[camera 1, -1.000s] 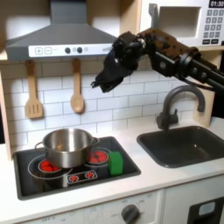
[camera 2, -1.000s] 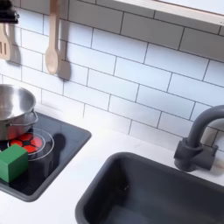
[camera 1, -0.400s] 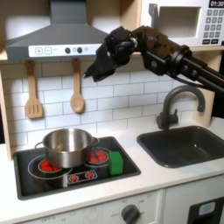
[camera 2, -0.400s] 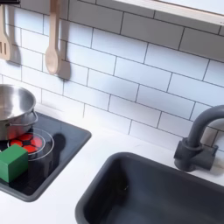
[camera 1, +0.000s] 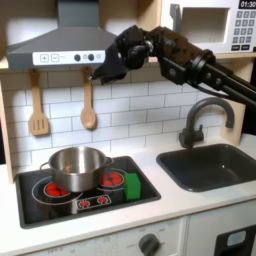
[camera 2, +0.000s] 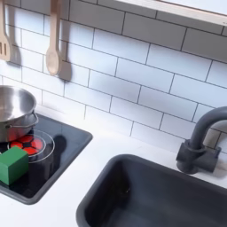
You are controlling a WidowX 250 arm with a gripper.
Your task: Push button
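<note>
In the first exterior view there is a toy kitchen with a white bench (camera 1: 175,205) and a white brick wall (camera 1: 140,110) behind it. One silver pot (camera 1: 76,167) sits on the black stove (camera 1: 85,192), and one green block (camera 1: 132,185) sits just beside the pot. One wooden spatula and one wooden spoon hang on the wall. One sink (camera 1: 212,165) with one dark tap (camera 1: 203,118) is on the first exterior view's right. A row of small round buttons (camera 1: 86,57) runs sideways along the front of the grey hood (camera 1: 70,42), facing out into the room. The black gripper (camera 1: 108,71) is right at the row's right end; I cannot tell if the jaws are apart or together. In the second exterior view I see the same bench (camera 2: 66,191), wall (camera 2: 133,71), pot (camera 2: 15,110), stove (camera 2: 49,155), green block (camera 2: 11,164), sink (camera 2: 151,195), tap (camera 2: 199,137) and hanging spatula and spoon.
</note>
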